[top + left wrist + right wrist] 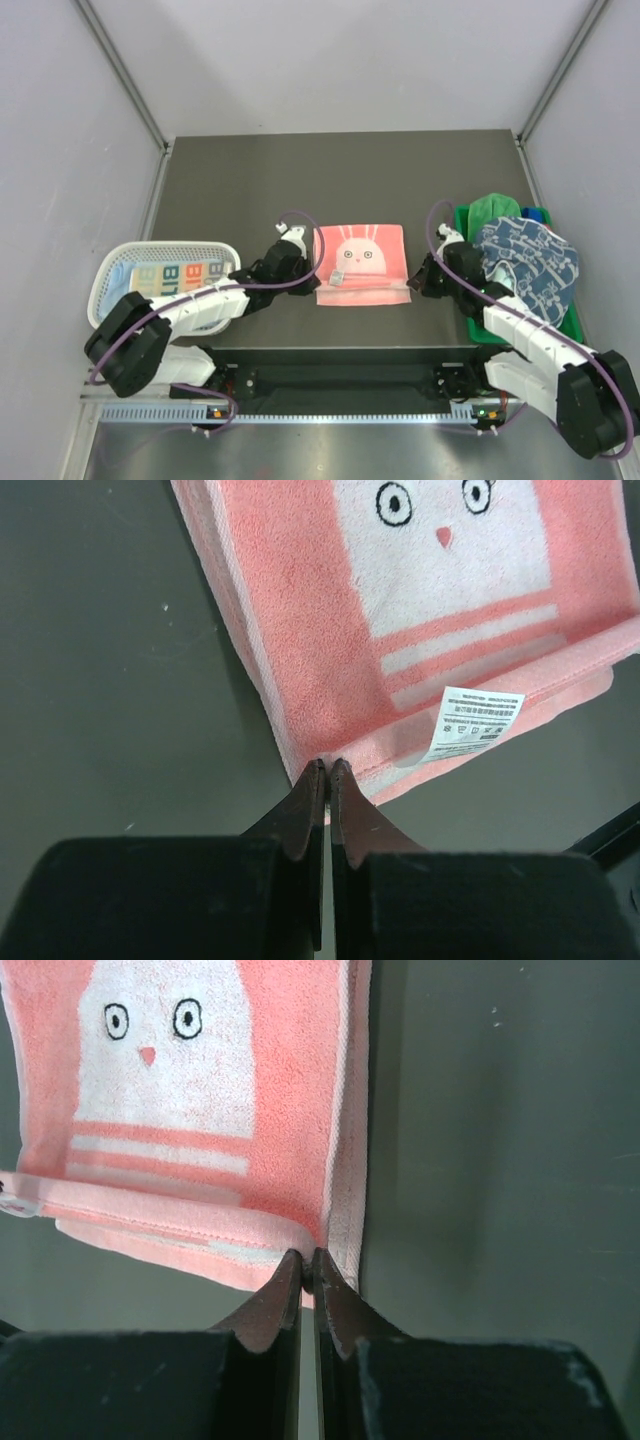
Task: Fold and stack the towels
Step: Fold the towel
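A coral pink towel (360, 262) with a white rabbit face lies on the dark table, its near edge folded up over itself. My left gripper (314, 281) is shut on its near left corner (327, 766); a white care label (477, 723) lies just right of the tips. My right gripper (411, 285) is shut on the near right corner, where the fold meets the tips (307, 1257). More towels lie at the right: a navy patterned one (528, 265), a green one (493, 208) and a blue one (537, 213).
The navy towel drapes over a green bin (468, 322) at the table's right edge. A white mesh basket (108, 262) at the left holds a pale lettered towel (172, 277). Grey walls close in the table.
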